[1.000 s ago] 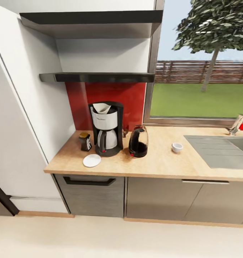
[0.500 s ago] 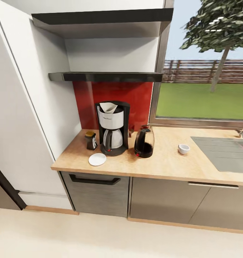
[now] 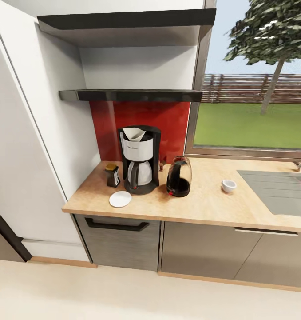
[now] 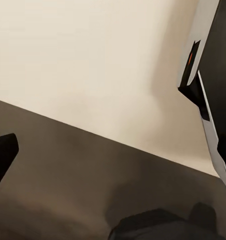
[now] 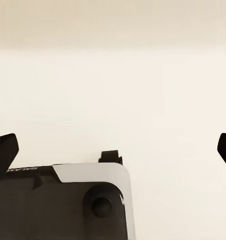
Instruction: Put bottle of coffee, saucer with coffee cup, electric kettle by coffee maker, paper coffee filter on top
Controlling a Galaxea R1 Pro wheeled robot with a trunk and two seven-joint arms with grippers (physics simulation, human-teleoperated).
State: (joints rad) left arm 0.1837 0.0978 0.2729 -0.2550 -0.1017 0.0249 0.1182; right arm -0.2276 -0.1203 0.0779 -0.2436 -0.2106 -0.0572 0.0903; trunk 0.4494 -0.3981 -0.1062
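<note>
— So, where do I have the coffee maker (image 3: pixel 140 159)?

— On the table (image 3: pixel 203 202), back against the red splashback (image 3: pixel 168 120), upright, with the paper coffee filter (image 3: pixel 133 133) sitting in its top. The bottle of coffee (image 3: pixel 112 175) stands just beside it on my left side, near the white wall.

— And the saucer (image 3: pixel 120 199)?

— It lies flat on the table just in front of the bottle and the machine's base, nothing on it. The coffee cup (image 3: pixel 228 186) is well apart from it, off to my right, near the edge of the sink (image 3: pixel 279 191).

— The electric kettle (image 3: pixel 179 177)?

— Upright, just beside the coffee maker on my right, between the machine and the cup.

— What are my grippers doing?

— From the right wrist camera I see the right gripper (image 5: pixel 113 145) spread wide, one dark fingertip at each edge of the frame, pale floor between them and part of my base below. From the left wrist camera I catch one dark fingertip (image 4: pixel 2 155) of the left gripper; whether it is spread or closed, I cannot tell.

— Anything higher up?

— Two dark shelves (image 3: pixel 128 94) above the machine, and a window (image 3: pixel 257 89) onto grass and a tree.
</note>
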